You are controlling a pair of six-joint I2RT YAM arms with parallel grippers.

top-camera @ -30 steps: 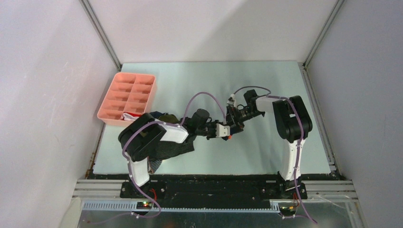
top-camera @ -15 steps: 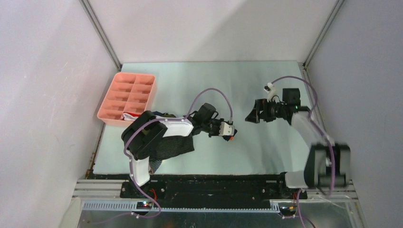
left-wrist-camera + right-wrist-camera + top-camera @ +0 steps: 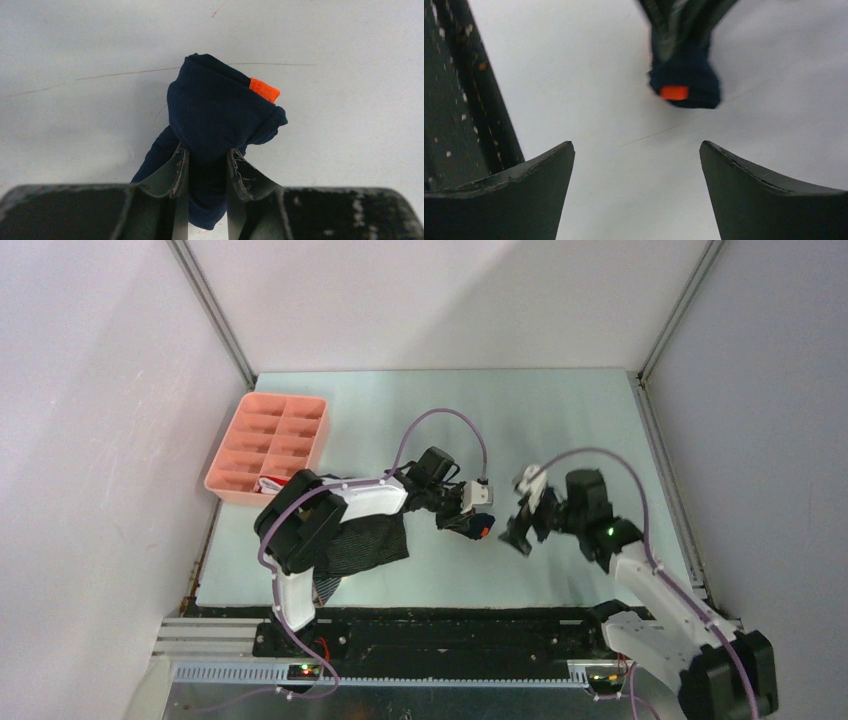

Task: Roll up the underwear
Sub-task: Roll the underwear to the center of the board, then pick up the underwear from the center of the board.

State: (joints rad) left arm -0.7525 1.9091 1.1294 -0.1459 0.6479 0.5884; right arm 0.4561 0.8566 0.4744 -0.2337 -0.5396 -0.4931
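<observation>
My left gripper (image 3: 470, 522) (image 3: 207, 155) is shut on a rolled navy underwear with an orange band (image 3: 215, 110), held over the table's middle. The roll also shows in the top view (image 3: 478, 524) and in the right wrist view (image 3: 684, 75). My right gripper (image 3: 520, 532) (image 3: 636, 150) is open and empty, just right of the roll, facing it. A pile of dark grey striped underwear (image 3: 365, 545) lies under the left arm. A red and white underwear (image 3: 272, 483) sits in the nearest part of the pink tray.
The pink compartment tray (image 3: 268, 442) stands at the left side of the pale mat (image 3: 450, 420). The mat's near edge meets the black base rail (image 3: 450, 625). Grey walls enclose the table.
My right arm has swung back and up toward the near side, its open gripper now raised beside the roll. My left gripper has kept hold of the navy roll and turned slightly.
</observation>
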